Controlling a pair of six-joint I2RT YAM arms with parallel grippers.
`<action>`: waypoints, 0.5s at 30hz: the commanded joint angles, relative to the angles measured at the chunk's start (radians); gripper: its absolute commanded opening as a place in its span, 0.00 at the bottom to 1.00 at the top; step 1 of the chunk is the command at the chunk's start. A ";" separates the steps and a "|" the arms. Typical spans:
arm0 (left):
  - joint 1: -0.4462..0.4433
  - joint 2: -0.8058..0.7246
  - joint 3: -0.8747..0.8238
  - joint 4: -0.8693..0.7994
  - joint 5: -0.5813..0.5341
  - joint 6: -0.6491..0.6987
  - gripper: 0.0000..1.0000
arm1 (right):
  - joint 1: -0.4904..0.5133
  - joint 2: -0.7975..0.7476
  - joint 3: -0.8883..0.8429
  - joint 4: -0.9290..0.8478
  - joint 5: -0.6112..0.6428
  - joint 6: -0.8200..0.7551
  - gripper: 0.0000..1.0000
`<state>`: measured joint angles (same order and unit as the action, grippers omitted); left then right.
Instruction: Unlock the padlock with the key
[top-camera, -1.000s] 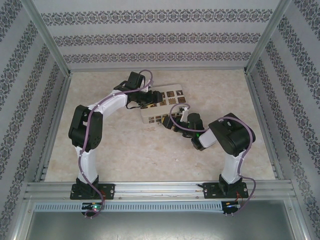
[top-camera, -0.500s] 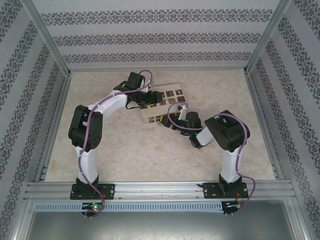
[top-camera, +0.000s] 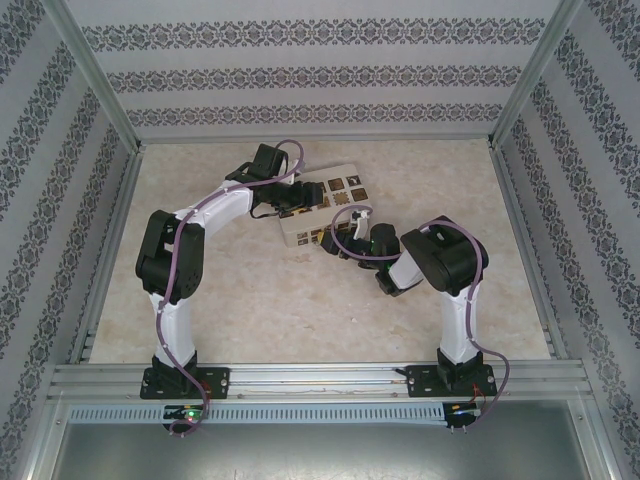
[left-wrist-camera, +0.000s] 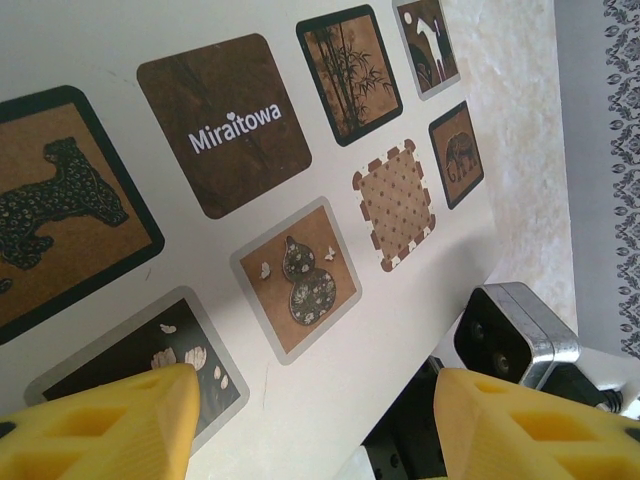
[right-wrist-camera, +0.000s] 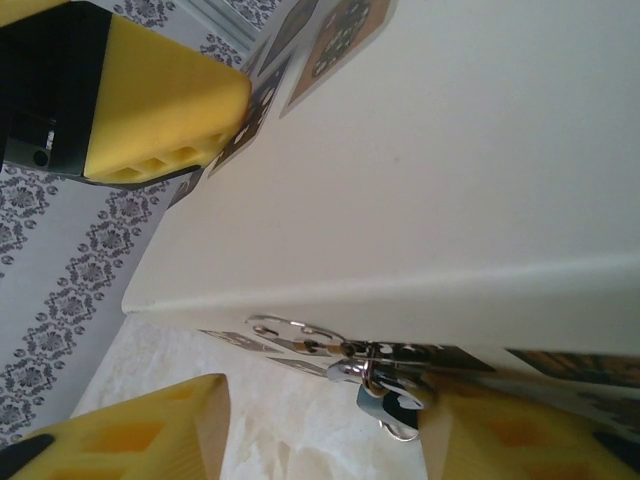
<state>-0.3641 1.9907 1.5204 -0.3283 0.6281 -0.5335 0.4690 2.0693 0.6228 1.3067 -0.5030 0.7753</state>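
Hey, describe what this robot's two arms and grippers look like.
The left arm and right arm have white links, black joints and black bases. A purple cable runs along each. The left gripper and right gripper have blocky yellow fingers with moulded recesses.

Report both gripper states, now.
Left gripper: open above the cream box lid, holding nothing.
Right gripper: open, straddling the padlock, not clamped on it.

Centre: cream box is blocking the way.
Lower centre: bench is offering free passage.
Upper right: bench is lying open.
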 joint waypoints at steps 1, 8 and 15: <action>-0.001 0.017 -0.039 -0.058 0.018 0.004 0.63 | 0.011 0.010 0.022 0.077 -0.049 -0.020 0.47; -0.002 0.011 -0.045 -0.055 0.016 0.002 0.63 | 0.007 0.016 0.002 0.073 -0.025 -0.020 0.34; -0.001 0.008 -0.052 -0.053 0.016 0.000 0.63 | 0.007 0.018 0.003 0.071 -0.008 -0.014 0.19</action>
<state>-0.3626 1.9869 1.5135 -0.3248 0.6250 -0.5335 0.4664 2.0789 0.6189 1.3018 -0.4648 0.7330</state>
